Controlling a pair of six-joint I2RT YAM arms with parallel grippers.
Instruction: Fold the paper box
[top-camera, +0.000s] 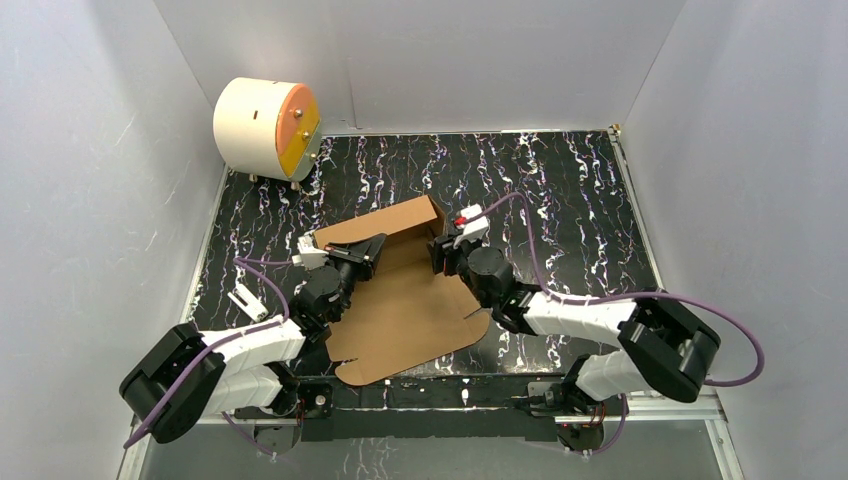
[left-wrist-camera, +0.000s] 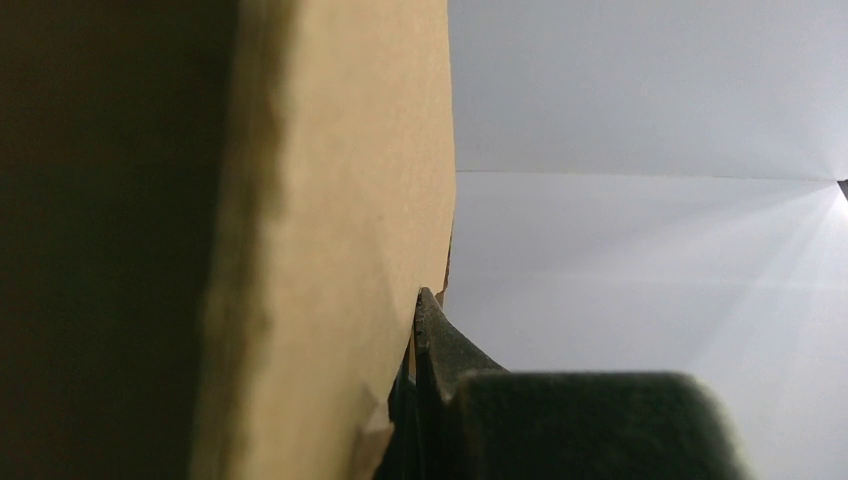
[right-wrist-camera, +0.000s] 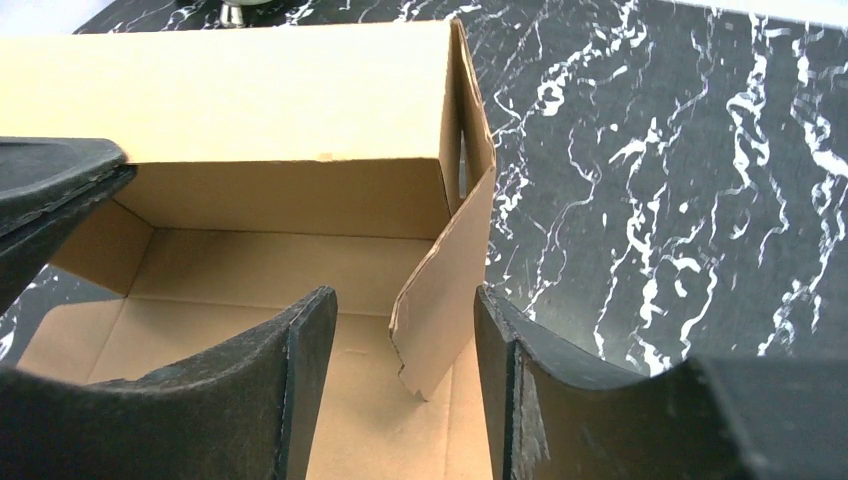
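**Top view.** Brown box at the middle of the table, half made: base flat toward the arms, far wall raised. At the wall's left end, left gripper; at its right end, right gripper, the two close together over the card. Cream cylinder in the far left corner, well apart. Bare table to the right and beyond the wall; white enclosure walls on three sides. Likely trouble here: raised wall springing flat once unsupported, or arms bumping each other in so tight a spot. Best room for withdrawal to the right.

**Left wrist view.** Pressed close to the box wall, which fills the left half. One finger touching the card's edge. Jaws together; impossible to tell whether card is pinched between them. Open white space to the right. Likely trouble: slipping off the edge, or creasing the card through a sideways pull.

**Right wrist view.** Jaws of the right gripper apart, straddling the end flap without clear contact. Flap leaning inward, lower corner ragged, beside the raised wall of the box. Dark padded shape at far left, probably the other arm's finger. Bare table right of the flap. Likely trouble: flap swinging outward and not tucking, an off-centre close crumpling the corner, or a push sliding the whole box across the table.
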